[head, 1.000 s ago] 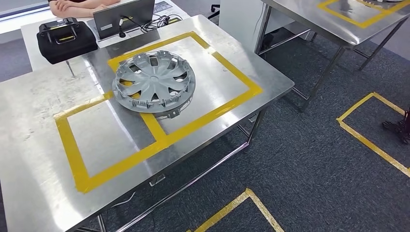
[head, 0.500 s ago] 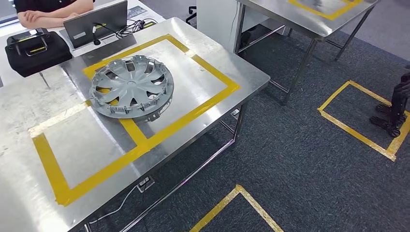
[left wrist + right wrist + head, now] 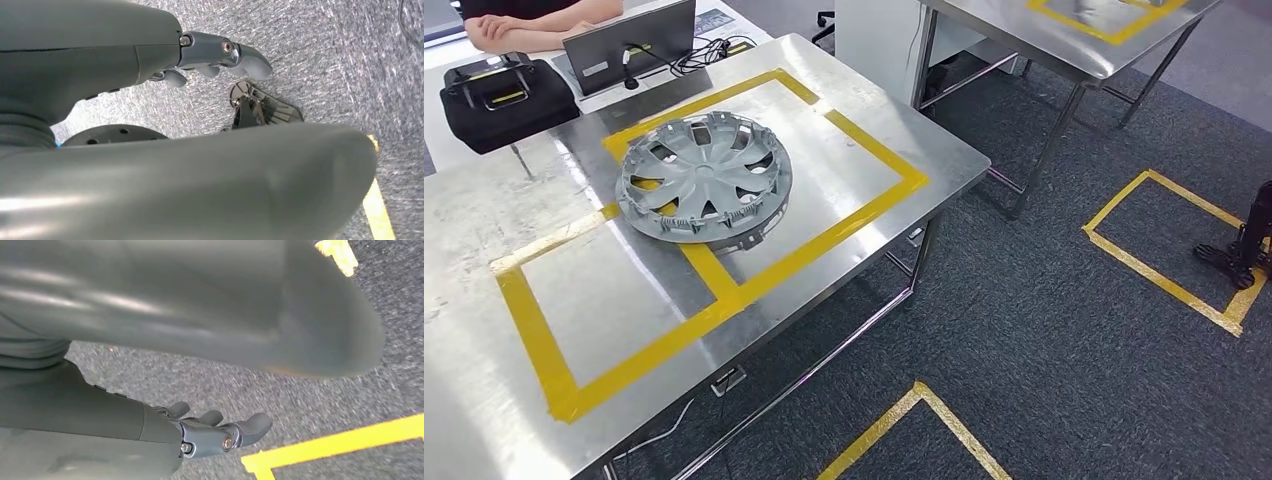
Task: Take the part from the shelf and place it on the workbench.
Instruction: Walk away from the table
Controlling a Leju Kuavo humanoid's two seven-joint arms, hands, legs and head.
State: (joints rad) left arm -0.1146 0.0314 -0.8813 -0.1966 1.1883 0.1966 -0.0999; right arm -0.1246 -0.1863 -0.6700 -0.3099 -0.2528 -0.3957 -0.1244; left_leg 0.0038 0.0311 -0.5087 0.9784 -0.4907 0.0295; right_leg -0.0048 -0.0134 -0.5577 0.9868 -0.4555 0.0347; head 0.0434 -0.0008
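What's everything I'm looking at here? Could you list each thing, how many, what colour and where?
wheel cover: one, silver-grey, lying on the near table across the yellow tape lines
near table: one, bare steel, marked with yellow tape rectangles
second table: one, steel, far right, also taped
black case: one, beyond the near table's far left corner
laptop: one, grey, behind the table, with cables beside it
floor tape: yellow outlines on grey carpet
person's arms: folded, top left
left hand: one, dark grey, holding nothing, over the carpet
right hand: one, dark grey, holding nothing, over the carpet near yellow tape
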